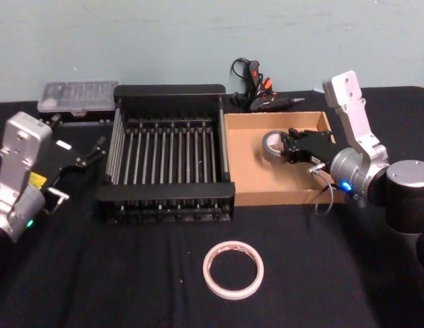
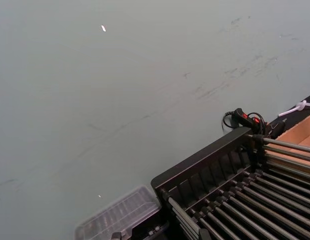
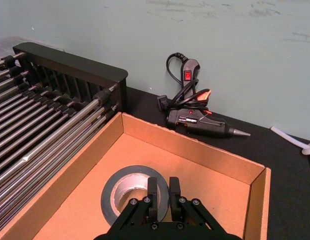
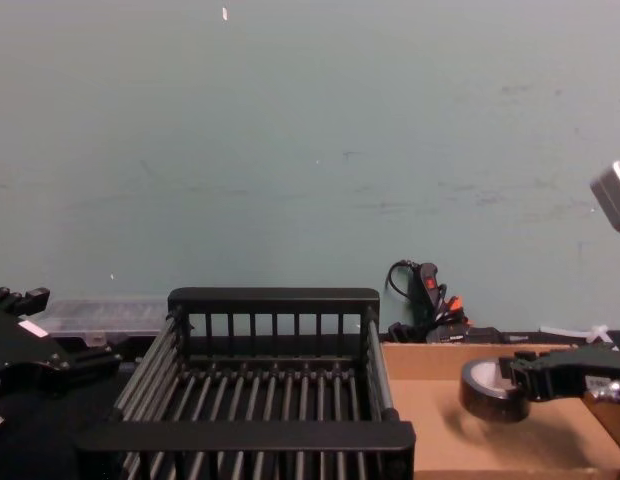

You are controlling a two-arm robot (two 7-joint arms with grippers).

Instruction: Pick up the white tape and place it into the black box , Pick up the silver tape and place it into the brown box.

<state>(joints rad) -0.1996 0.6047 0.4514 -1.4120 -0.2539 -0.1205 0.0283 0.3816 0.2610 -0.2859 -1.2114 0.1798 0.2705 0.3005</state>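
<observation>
— Two boxes are sitting side by side toward the far edge of the tabletop (image 1: 130,287), aren't they?

— Yes. The black box (image 1: 167,91) is standing at the middle, and the brown box (image 1: 280,197) is touching its right side.

— Where is the silver tape (image 1: 271,146) lying?

— Inside the brown box, in its middle part. The right gripper (image 1: 288,148) is reaching in from the box's right side, and its fingers (image 3: 152,192) are pinching one side of the roll's wall, one finger inside the hole and one outside. In the chest view the roll is looking tilted up on edge rather than lying flat.

— And the white tape (image 1: 233,269)?

— It is lying flat near the tabletop's near edge, well apart from both boxes and in front of the black box's right corner.

— What is the left gripper (image 1: 94,152) doing?

— It is hanging just beside the black box's left side, holding nothing, with its fingers standing apart.

— Anything behind the boxes?

— A glue gun (image 1: 263,96) is lying by the far edge behind the brown box, and a clear plastic case (image 1: 78,97) is sitting at the far left corner.
</observation>
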